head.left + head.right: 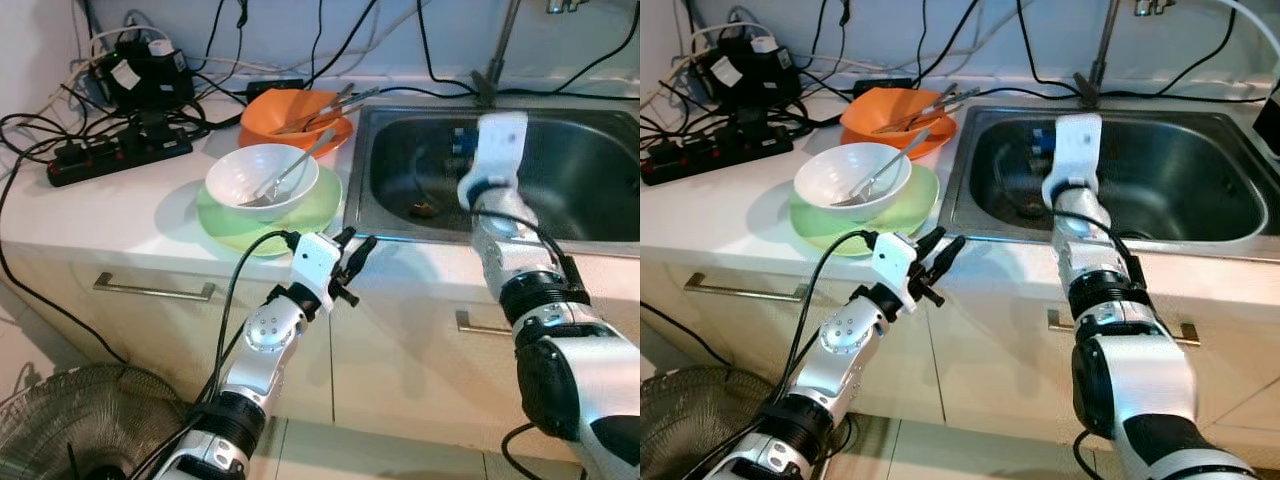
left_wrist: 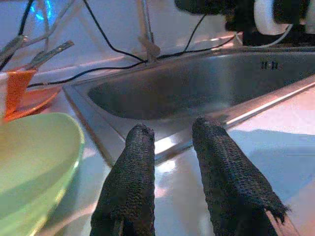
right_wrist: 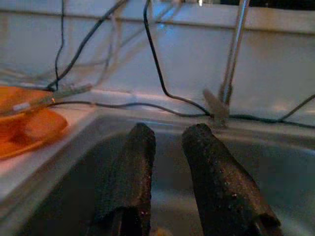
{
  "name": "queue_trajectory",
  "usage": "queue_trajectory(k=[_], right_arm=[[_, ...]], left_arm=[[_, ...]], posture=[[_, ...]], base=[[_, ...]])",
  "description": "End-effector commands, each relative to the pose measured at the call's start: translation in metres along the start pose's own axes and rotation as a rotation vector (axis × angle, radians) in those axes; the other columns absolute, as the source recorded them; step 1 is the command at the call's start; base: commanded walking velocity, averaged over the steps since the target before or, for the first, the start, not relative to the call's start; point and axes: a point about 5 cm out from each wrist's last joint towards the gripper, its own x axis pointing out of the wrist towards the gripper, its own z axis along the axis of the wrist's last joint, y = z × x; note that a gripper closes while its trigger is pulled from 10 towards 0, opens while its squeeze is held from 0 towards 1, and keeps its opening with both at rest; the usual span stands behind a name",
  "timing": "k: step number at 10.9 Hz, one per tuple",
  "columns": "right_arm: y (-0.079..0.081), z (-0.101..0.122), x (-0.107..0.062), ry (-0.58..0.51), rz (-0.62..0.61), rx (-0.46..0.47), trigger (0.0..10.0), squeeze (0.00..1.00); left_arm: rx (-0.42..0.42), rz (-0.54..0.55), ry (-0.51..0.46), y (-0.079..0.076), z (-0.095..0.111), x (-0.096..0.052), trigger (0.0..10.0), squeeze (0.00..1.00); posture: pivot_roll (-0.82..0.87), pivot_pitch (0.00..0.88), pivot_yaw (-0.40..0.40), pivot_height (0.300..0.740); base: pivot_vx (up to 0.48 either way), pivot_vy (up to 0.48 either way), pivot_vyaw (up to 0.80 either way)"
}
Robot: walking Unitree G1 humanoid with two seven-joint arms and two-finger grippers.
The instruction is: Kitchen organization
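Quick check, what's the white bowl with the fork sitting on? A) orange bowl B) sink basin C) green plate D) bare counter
C: the white bowl, with the fork leaning in it, rests on the green plate on the counter, beside the sink and in front of the orange bowl.

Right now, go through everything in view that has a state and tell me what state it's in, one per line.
left gripper: open, empty, at the counter's front edge beside the green plate
right gripper: open, empty, over the sink
white bowl: upright on the green plate, fork inside
orange bowl: upright, utensils resting in it
sink: no water running, a small scrap on its bottom
drawer: closed
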Motion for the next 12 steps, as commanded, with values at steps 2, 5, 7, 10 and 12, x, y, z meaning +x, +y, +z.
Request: queue_trajectory(k=[2,5,7,10,12], right_arm=[[0.004,0.0,-0.007,-0.06,0.016,0.024,10.0,0.0],[0.005,-0.029,-0.07,-0.196,-0.034,0.033,10.0,0.0],[0.009,-0.04,-0.093,-0.169,-0.056,0.051,10.0,0.0],[0.009,-0.04,-0.093,-0.169,-0.056,0.051,10.0,0.0],[0.009,-0.04,-0.093,-0.169,-0.056,0.051,10.0,0.0]], left_arm=[[0.011,0.02,0.013,0.003,-0.003,-0.003,10.0,0.0],[0.025,0.065,-0.006,0.009,-0.001,-0.005,10.0,0.0],[0.03,0.077,-0.012,0.01,0.0,-0.006,10.0,0.0],[0.03,0.077,-0.012,0.01,0.0,-0.006,10.0,0.0],[0.03,0.077,-0.012,0.01,0.0,-0.006,10.0,0.0]], posture=[[0.02,0.05,0.086,0.74],[0.01,0.048,0.094,0.74],[0.01,0.044,0.1,0.74],[0.01,0.044,0.1,0.74],[0.01,0.044,0.1,0.74]], base=[[0.0,0.0,0.0],[0.0,0.0,0.0],[0.0,0.0,0.0],[0.0,0.0,0.0],[0.0,0.0,0.0]])
